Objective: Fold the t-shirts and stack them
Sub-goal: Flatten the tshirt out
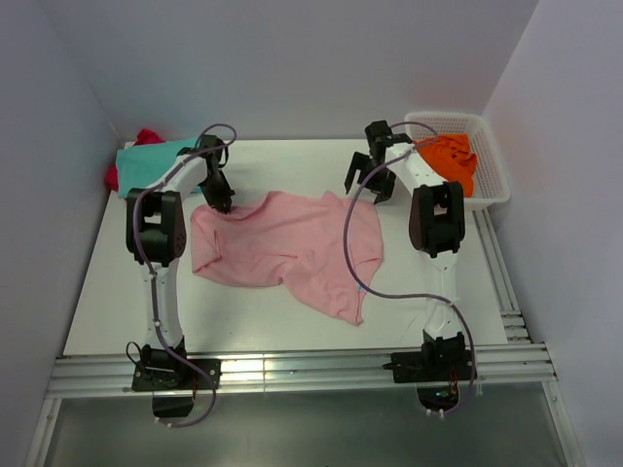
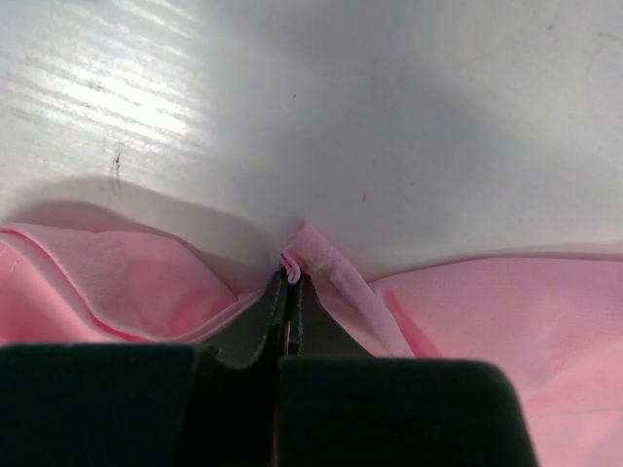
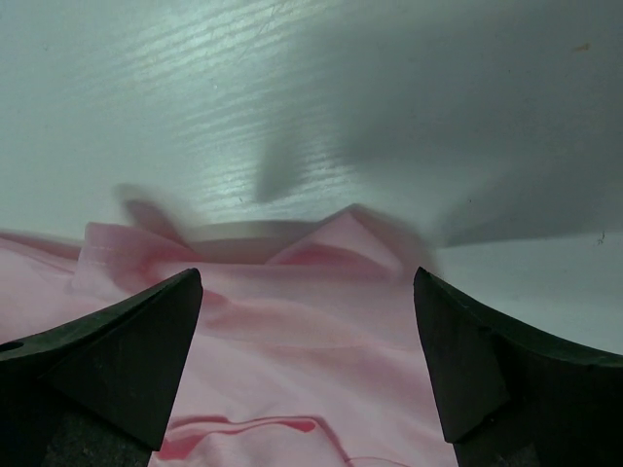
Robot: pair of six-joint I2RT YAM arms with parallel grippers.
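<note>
A light pink t-shirt lies crumpled in the middle of the white table. My left gripper is shut on its far left edge; in the left wrist view a pinched fold of the pink t-shirt sticks out past the closed left gripper. My right gripper hangs open over the shirt's far right corner. In the right wrist view the right gripper has the pink t-shirt lying between its spread fingers. A teal t-shirt and a red t-shirt lie at the far left. An orange t-shirt sits in the basket.
A white mesh basket stands at the far right corner of the table. Grey walls close in the left, back and right sides. Metal rails run along the near edge by the arm bases.
</note>
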